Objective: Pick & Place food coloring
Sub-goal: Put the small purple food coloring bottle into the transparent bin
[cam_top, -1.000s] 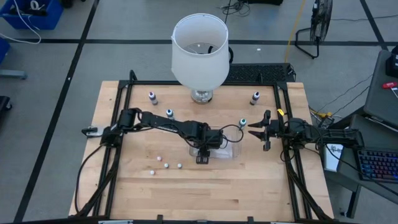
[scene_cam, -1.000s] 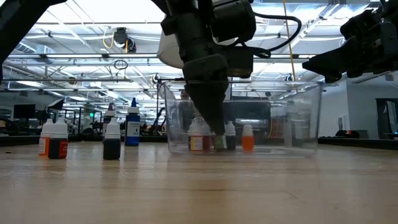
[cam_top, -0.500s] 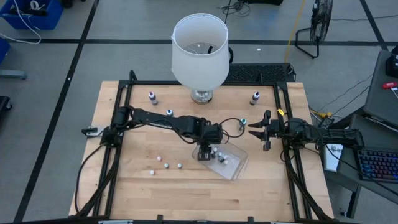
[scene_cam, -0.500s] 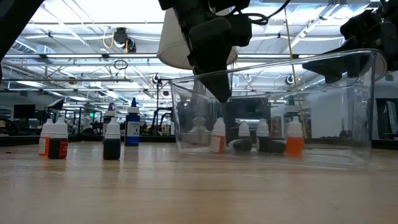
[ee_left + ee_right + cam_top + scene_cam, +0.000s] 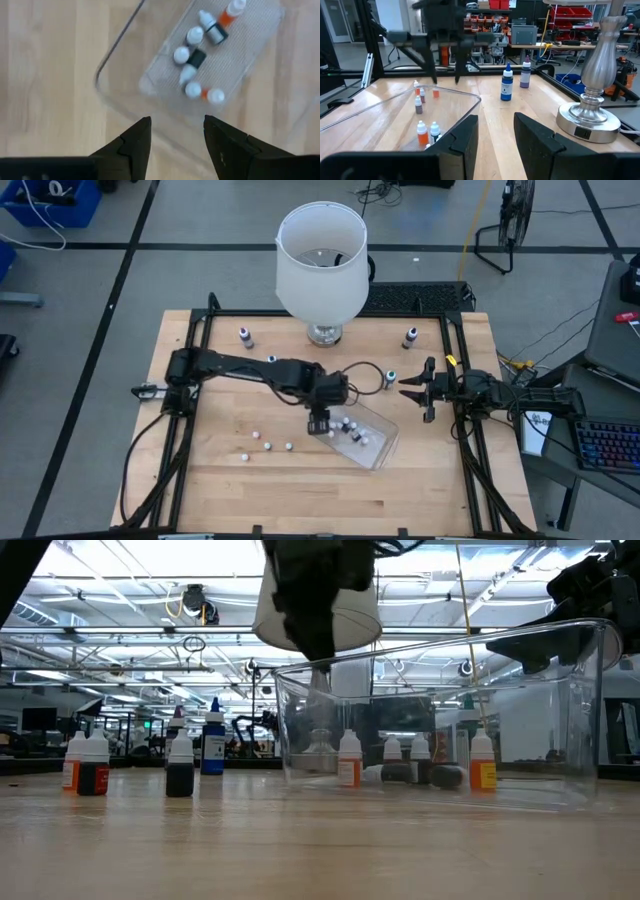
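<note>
1. Looking down from the high view, you see the clear tub (image 5: 358, 434) lying slanted on the wooden surface (image 5: 260, 480), in front of the lamp (image 5: 321, 262).
2. Your left gripper (image 5: 320, 423) hangs just over the tub's near-left corner; the left wrist view shows its fingers (image 5: 134, 142) apart with nothing between them, above the tub's rim.
3. Inside the tub you have several food coloring bottles (image 5: 197, 60) with white caps: some stand upright, and two dark ones lie on their sides on the tub floor.
4. From the low view, the tub holds orange-bodied bottles (image 5: 349, 760) at both ends of that group.
5. Left of the tub, four white-capped bottles (image 5: 266, 447) stand loose on the surface, well apart from the tub.
6. Between the tub and the lamp's side of the surface, more bottles stand singly: one (image 5: 245, 336) left of the lamp base, one (image 5: 410, 337) right of it, and two others (image 5: 390, 378) nearer the tub.
7. Your right gripper (image 5: 416, 393) waits to the right of the tub, off the surface, its fingers (image 5: 465, 140) parted and empty.
</note>
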